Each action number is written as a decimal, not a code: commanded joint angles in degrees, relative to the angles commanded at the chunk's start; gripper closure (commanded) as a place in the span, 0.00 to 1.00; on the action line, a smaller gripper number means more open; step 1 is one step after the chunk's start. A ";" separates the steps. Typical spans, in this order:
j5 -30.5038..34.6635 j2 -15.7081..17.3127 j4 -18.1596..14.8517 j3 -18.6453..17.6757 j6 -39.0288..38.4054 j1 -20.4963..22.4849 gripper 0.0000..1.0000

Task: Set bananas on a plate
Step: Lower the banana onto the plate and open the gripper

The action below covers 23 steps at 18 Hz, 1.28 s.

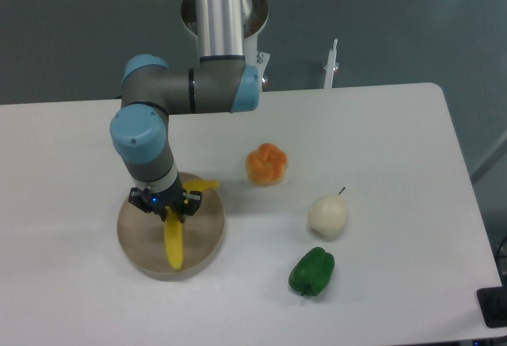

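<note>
Two yellow bananas lie over the round beige plate [207, 231] at the front left of the table. One points toward the plate's front edge and the other pokes out behind the gripper at the plate's back rim. My gripper [171, 213] points straight down over the back end of the front banana, with its dark fingers [182, 211] close against the banana's sides. I cannot tell whether the front banana rests on the plate or hangs just above it.
An orange pumpkin-like fruit [266, 164] sits to the right of the plate. A white pear [328, 214] and a green pepper [312, 271] lie further right, toward the front. The arm's base column stands at the back edge.
</note>
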 joint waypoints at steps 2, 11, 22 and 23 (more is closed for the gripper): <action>-0.09 -0.09 -0.09 0.09 0.00 -0.27 0.72; 0.00 -0.53 -0.18 -0.70 0.79 -0.71 0.71; 0.00 -0.62 -0.26 -1.49 1.49 -0.71 0.66; 0.00 -0.70 -0.26 -1.58 1.49 -0.71 0.65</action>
